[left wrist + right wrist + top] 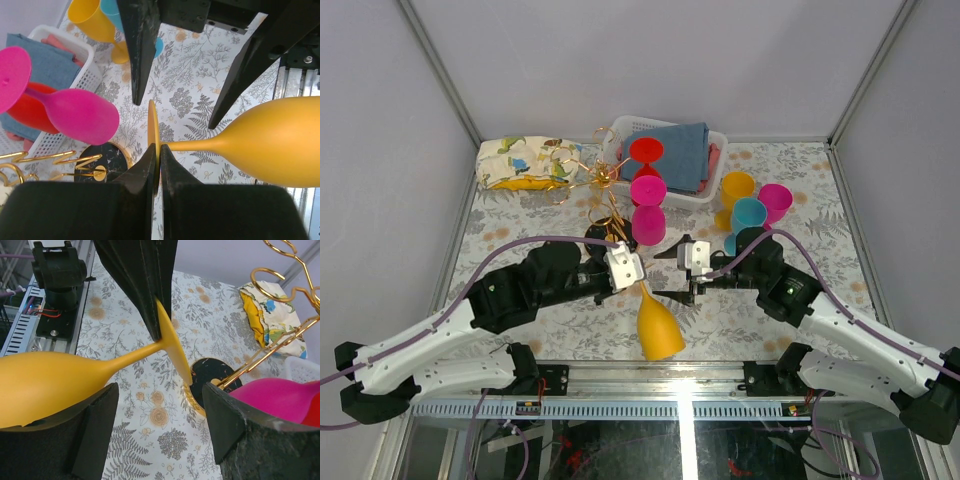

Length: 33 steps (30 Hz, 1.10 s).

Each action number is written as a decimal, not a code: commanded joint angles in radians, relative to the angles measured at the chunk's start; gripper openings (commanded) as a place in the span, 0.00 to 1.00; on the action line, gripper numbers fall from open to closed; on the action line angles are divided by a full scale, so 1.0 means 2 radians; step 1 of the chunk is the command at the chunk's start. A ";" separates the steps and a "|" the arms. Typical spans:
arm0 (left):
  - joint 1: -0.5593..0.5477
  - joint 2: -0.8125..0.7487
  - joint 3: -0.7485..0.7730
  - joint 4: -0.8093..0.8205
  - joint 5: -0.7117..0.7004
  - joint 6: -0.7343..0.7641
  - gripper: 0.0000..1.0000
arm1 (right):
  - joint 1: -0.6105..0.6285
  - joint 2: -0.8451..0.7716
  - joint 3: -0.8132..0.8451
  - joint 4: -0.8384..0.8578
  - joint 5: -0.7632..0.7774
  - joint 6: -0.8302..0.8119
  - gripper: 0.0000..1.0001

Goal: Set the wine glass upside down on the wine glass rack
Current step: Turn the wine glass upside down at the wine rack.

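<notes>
Orange wine glass [660, 325] is being held roughly level over the worktop [760, 325], with its bowl pointing toward the near edge and its foot toward the wine glass rack [605, 185]. The left tool [638, 282] is pinching the foot disc edge-on, jaws closed tight on it. The right tool [662, 275] is standing open, its fingers facing the foot and stem; contact cannot be judged.

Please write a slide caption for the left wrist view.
Left gripper pinches the foot of the yellow wine glass; the right gripper, jaws open, faces its stem.
</notes>
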 commanded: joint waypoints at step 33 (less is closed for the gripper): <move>-0.001 -0.052 0.011 0.035 0.023 -0.110 0.53 | 0.002 0.021 0.038 -0.009 0.031 -0.085 0.00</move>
